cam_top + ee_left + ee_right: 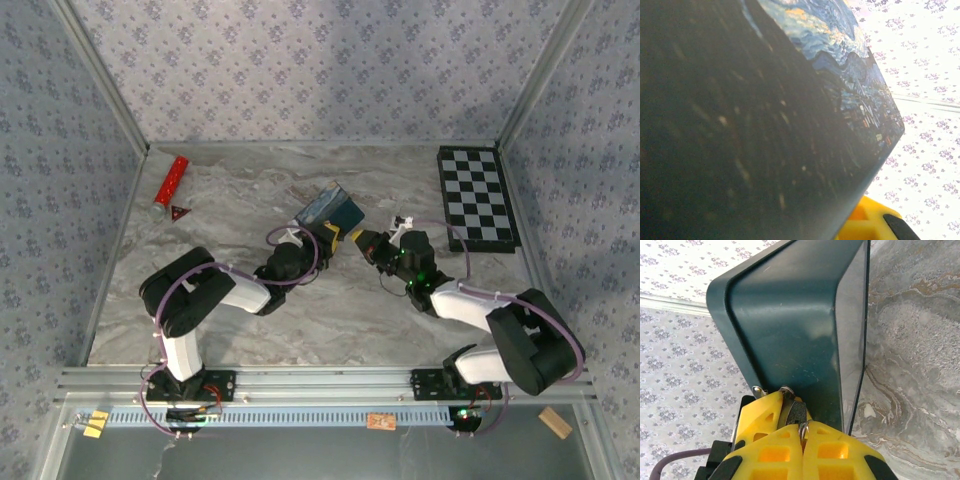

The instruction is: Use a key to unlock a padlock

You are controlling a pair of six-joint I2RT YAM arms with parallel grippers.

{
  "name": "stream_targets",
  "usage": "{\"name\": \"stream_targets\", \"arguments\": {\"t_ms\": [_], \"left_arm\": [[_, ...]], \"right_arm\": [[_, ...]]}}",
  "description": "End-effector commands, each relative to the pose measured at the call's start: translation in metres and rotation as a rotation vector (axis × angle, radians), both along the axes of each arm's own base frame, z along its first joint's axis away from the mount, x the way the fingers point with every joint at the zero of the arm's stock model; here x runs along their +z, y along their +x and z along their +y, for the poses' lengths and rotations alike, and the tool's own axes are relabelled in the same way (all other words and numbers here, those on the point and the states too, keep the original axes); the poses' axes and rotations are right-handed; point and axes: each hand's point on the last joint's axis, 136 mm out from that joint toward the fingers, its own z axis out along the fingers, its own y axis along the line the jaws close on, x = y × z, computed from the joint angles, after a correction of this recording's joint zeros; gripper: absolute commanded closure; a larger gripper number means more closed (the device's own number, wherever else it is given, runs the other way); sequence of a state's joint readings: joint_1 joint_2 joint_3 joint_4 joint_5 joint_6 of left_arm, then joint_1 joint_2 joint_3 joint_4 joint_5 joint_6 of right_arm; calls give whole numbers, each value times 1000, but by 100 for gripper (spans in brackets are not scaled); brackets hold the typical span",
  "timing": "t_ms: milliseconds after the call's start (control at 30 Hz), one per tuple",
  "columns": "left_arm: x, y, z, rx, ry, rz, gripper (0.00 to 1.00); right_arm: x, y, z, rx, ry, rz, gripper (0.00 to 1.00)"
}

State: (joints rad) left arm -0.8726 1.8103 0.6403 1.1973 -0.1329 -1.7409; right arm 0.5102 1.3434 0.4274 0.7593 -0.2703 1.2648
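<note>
Clutter at the far left, a red cylinder (168,181) and a small dark-red triangle (180,211), sits well apart from the work. Nearer the middle, the left gripper (324,232) reaches in from the near-left and looks clamped on the near edge of the blue painted tin (329,207). The tin stands tilted off the marble table (250,330), its painted face turned up and away. From that wrist the tin's dark side is pressed right up to the lens, with one yellow finger (866,220) poking out beneath it.

The padlock (796,415) is just right of the tin, touching its teal wall at the low corner. It is a tiny blackish lump with a silvery loop, just ahead of the clenched fingers of the right gripper (361,240). So the right arm is the nearer one, and the lock lies straight ahead of its fingertips, in line with them. I cannot pick out a key, and I see nothing lying in the tin; whether that teal face is its inside or its underside I cannot tell. A checkerboard (478,198) lies far right, well apart
</note>
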Motion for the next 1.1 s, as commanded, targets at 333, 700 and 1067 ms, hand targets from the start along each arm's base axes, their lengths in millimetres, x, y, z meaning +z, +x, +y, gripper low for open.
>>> {"name": "stream_targets", "arguments": {"t_ms": [333, 700, 1067], "left_arm": [[84, -68, -61, -377, -192, -198, 100], [81, -68, -62, -379, -188, -195, 100], [79, -68, -64, -387, -186, -189, 100]], "right_arm": [[35, -2, 41, 240, 63, -141, 100], [33, 1, 32, 229, -9, -165, 100], [23, 5, 38, 244, 84, 10, 100]]}}
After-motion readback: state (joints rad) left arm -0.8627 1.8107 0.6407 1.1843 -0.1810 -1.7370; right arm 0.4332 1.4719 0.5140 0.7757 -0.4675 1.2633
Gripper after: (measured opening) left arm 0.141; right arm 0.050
